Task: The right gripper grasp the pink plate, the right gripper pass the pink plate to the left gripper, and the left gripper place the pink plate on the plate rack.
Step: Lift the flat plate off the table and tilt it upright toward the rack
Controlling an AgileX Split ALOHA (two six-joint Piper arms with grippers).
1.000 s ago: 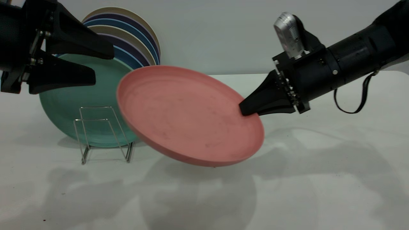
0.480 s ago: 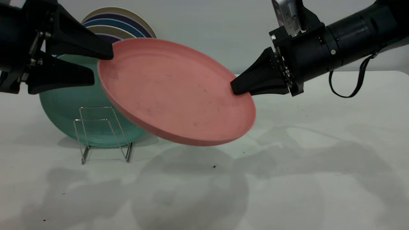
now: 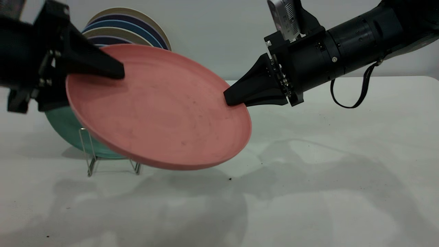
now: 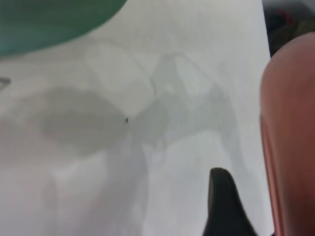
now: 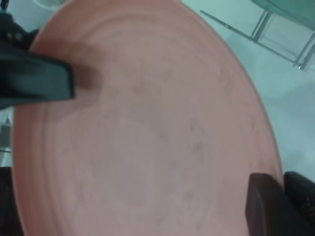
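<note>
The pink plate [image 3: 161, 109] hangs tilted in the air in front of the plate rack [image 3: 91, 164]. My right gripper [image 3: 233, 99] is shut on its right rim. In the right wrist view one of its fingers [image 5: 263, 206] lies on the plate's face [image 5: 147, 132] and the other sits behind the rim. My left gripper [image 3: 111, 84] is open and straddles the plate's left rim. Its upper jaw is over the plate's face and its lower jaw is hidden behind the plate. In the left wrist view one finger [image 4: 224, 206] stands apart from the plate's edge [image 4: 290, 147].
A teal-green plate [image 3: 60, 127] stands in the rack behind the pink one. Several coloured plates [image 3: 137, 24] stand upright farther back. The white table [image 3: 325, 171] lies below, with its far right edge near the right arm.
My right gripper has carried the pink plate up and to the left. The plate's left rim has come between my left gripper's jaws and now covers most of the teal plate and rack.
</note>
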